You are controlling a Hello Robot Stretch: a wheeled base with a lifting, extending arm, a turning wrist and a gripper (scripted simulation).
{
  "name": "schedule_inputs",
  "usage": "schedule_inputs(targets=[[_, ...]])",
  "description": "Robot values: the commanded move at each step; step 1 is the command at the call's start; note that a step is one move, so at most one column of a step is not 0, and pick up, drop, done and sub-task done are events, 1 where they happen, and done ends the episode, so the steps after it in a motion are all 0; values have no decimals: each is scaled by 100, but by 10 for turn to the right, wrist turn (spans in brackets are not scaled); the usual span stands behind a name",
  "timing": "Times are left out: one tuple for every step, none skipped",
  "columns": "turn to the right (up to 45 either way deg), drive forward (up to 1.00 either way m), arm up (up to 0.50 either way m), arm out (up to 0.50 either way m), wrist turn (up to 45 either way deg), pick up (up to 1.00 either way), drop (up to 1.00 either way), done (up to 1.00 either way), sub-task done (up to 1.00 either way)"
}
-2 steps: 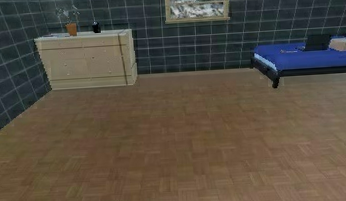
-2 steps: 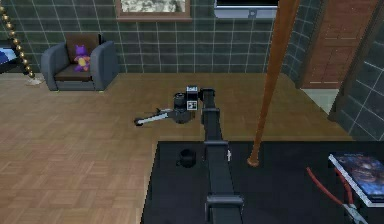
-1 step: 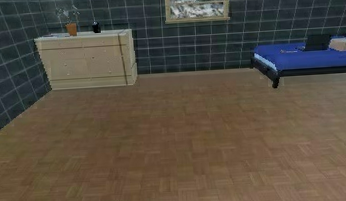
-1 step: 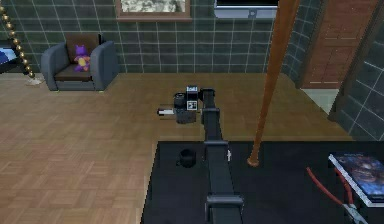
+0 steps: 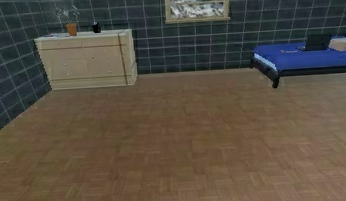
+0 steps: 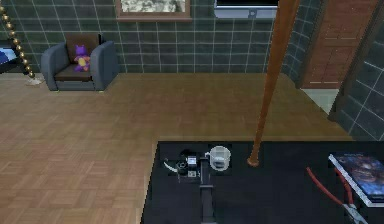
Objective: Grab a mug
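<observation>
A white mug point(image 6: 219, 157) stands on a black tabletop point(image 6: 290, 195) in the arm side view, near the table's far edge. The dark arm bar point(image 6: 206, 200) rises from the bottom edge and ends just left of the mug. The gripper point(image 6: 187, 165) sits at the bar's far end, beside the mug, over the tabletop. I cannot tell whether it holds anything, nor whether it touches the mug.
A wooden pole point(image 6: 270, 80) stands on the table right of the mug. A book point(image 6: 360, 175) and a red-handled tool point(image 6: 325, 185) lie farther right. Beyond is an armchair point(image 6: 78, 65) with a purple toy. Ahead: dresser point(image 5: 86, 59), blue bed point(image 5: 309, 58), bare wood floor.
</observation>
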Motion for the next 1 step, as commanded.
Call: schedule_inputs(targets=[[0,0,0,0,0,100,0,0,0]])
